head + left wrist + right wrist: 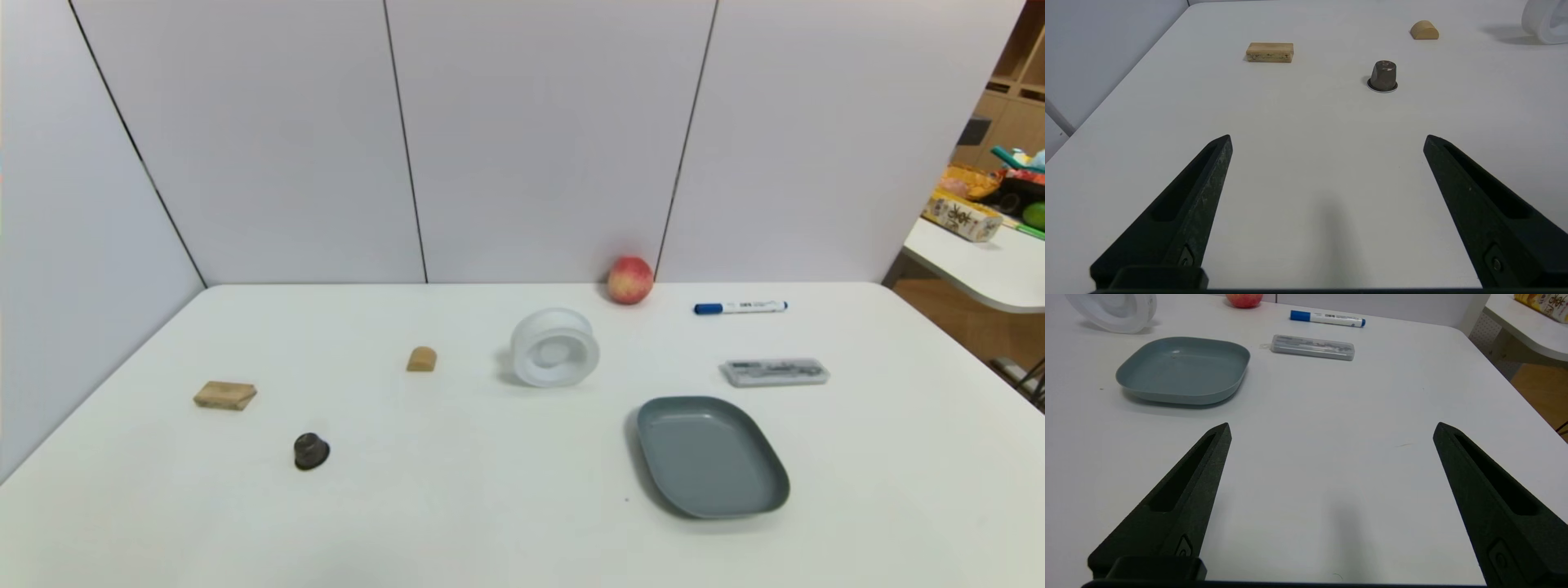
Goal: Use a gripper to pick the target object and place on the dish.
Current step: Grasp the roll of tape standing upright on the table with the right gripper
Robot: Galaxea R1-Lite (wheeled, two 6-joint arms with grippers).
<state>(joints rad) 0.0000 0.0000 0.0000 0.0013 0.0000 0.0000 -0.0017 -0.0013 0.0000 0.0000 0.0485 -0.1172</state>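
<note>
The white translucent tub (555, 347) lies tipped on its side near the table's middle, its recessed centre facing me; it also shows as the tub (1112, 310) and the tub's edge (1545, 20). The grey-blue dish (710, 456) lies empty in front of it and to its right, seen again as the dish (1184, 369). Neither arm appears in the head view. My left gripper (1327, 139) hovers open over bare table near the front left. My right gripper (1331, 426) hovers open over bare table, nearer than the dish and to its right. Both hold nothing.
A red-yellow apple (629, 280) sits by the back wall, a blue-capped marker (740, 307) and a clear case (774, 372) to its right. On the left lie a wooden block (224, 395), a small wooden half-round (421, 359) and a dark capsule (311, 451).
</note>
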